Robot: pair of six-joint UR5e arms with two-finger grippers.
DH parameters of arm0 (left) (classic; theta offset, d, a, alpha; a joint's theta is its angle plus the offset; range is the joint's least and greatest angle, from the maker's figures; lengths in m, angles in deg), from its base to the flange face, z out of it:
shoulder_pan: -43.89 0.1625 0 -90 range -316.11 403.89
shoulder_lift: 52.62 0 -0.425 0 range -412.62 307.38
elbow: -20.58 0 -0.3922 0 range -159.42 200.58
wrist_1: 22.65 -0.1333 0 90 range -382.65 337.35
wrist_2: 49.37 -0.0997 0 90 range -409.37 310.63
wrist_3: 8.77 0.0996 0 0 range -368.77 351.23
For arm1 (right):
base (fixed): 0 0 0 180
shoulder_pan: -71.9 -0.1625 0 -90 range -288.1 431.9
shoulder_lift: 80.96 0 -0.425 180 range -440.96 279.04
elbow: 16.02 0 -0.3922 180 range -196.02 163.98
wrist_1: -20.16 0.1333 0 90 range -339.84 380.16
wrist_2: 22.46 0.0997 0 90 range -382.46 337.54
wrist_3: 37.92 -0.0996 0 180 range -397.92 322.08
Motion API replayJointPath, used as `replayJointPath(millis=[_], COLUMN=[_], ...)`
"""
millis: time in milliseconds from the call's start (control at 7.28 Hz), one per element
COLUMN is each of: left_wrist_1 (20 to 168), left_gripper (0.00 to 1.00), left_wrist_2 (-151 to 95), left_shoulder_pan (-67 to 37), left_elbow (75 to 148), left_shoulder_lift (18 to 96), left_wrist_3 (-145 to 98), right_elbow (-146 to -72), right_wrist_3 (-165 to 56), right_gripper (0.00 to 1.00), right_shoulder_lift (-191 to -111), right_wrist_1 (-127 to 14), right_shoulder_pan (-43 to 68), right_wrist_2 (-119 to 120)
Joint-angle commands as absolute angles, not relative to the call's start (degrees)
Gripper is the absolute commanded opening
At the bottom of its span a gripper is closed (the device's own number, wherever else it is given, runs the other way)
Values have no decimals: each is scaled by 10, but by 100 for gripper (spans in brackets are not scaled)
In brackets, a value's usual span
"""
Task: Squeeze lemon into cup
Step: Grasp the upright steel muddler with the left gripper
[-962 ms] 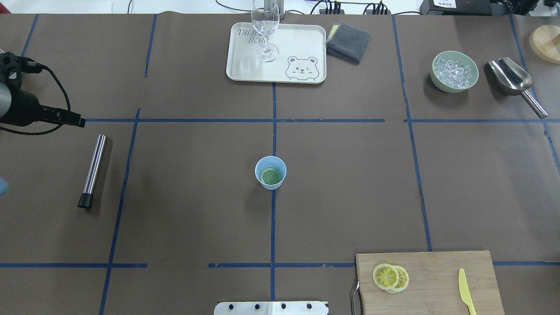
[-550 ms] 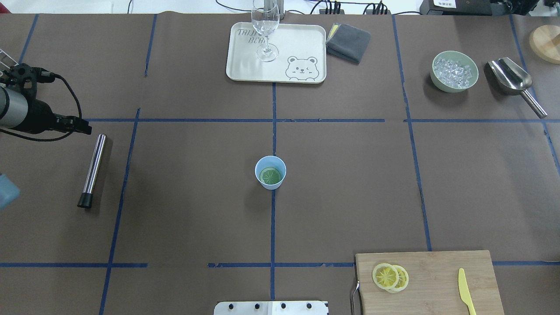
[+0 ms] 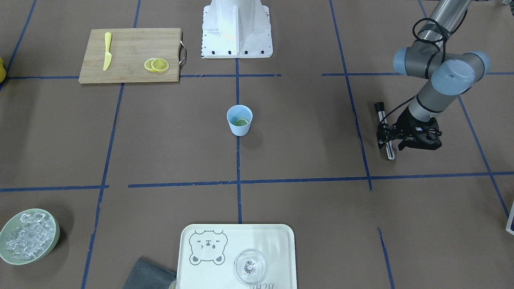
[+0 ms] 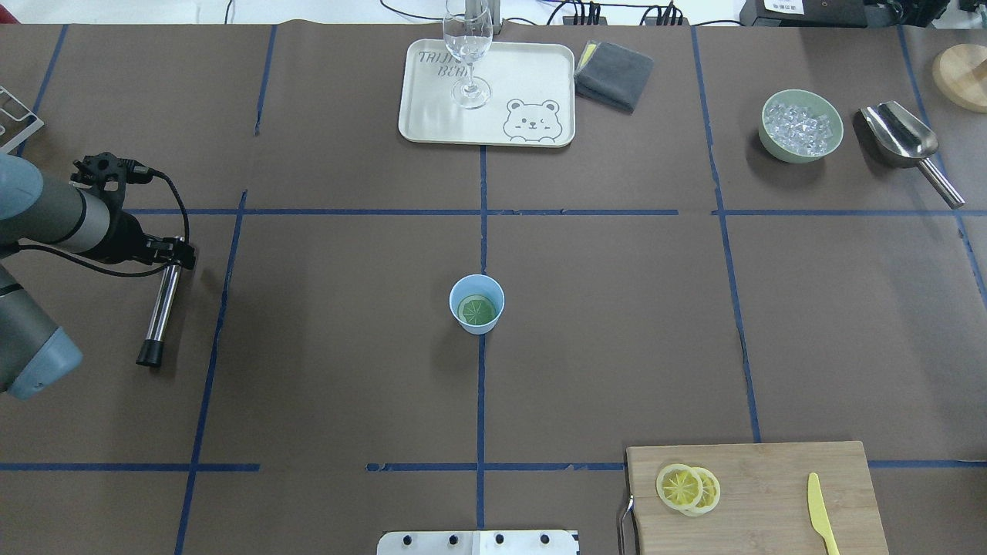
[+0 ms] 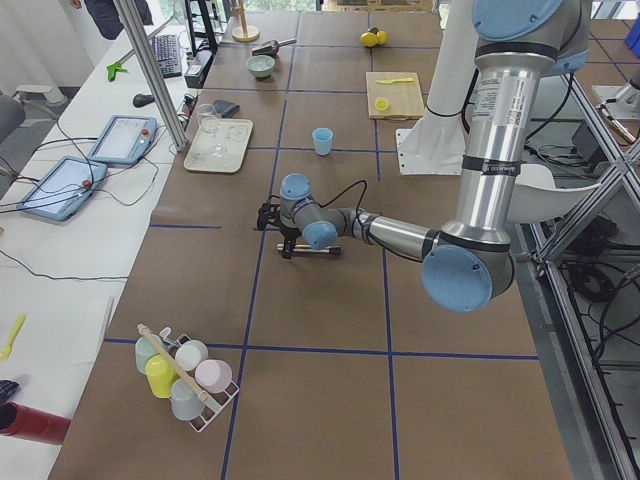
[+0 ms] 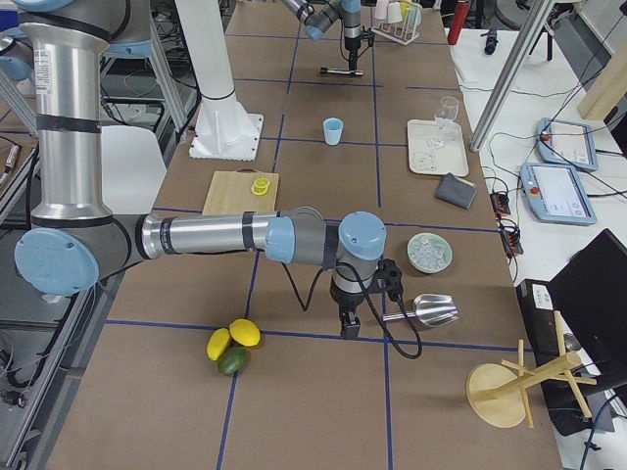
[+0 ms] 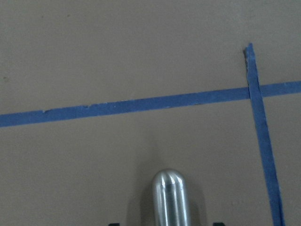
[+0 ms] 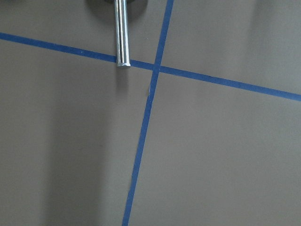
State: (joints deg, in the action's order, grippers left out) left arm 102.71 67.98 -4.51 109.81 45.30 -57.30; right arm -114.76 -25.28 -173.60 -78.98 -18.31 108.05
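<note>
The light blue cup (image 4: 476, 304) stands upright at the table's middle, also in the front-facing view (image 3: 239, 119). A round slice (image 4: 476, 310) that looks greenish lies inside it. Two yellow lemon slices (image 4: 688, 489) overlap on the wooden cutting board (image 4: 771, 470). My left gripper (image 4: 176, 254) is open, low over the far end of a steel muddler (image 4: 160, 304). In the left wrist view the rod's rounded tip (image 7: 171, 197) sits between the jaws. My right gripper (image 6: 349, 328) shows only in the exterior right view; I cannot tell its state.
A yellow knife (image 4: 822, 524) lies on the board. A tray (image 4: 432, 116) holds a stemmed glass (image 4: 467, 46) at the back. A grey cloth (image 4: 613, 75), a green bowl of ice (image 4: 800, 126) and a steel scoop (image 4: 906, 142) lie at the back right.
My left arm has come in from the left edge, and its gripper has moved right onto the far end of the muddler. The cup and slices have not moved.
</note>
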Motion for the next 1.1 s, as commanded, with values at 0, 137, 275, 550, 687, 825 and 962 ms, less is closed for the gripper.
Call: replayJointPath(millis=[0,137,275,550,687,825,962], left_wrist_1=[1026,1023,1021,1021,1020,1021,1022], left_gripper=[50,0,0,0,0,0,0], left_wrist_2=[678,658,655,656,657,656,653], left_shoulder_pan=[-44,-44,-44,-45,-45,-50,-64], left_elbow=[1097,1096,1100,1110,1121,1139,1162], left_shoulder_lift=[454,453,453,452,450,450,449], left_wrist_3=[-575,-571,-571,-569,-569,-569,-567], right_elbow=[-1147,-1147,-1147,-1147,-1147,-1146,-1146], right_wrist_3=[-247,-244,-244,-243,-244,-244,-244], right_gripper=[100,100,100,100,100,100,100], right_shoulder_lift=[-1739,-1739,-1739,-1739,-1739,-1739,-1739], right_wrist_1=[-790,-790,-790,-790,-790,-790,-790], right_shoulder_pan=[-185,-185,-186,-188,-188,-188,-188], right_wrist_2=[1081,1081,1081,1081,1081,1081,1081])
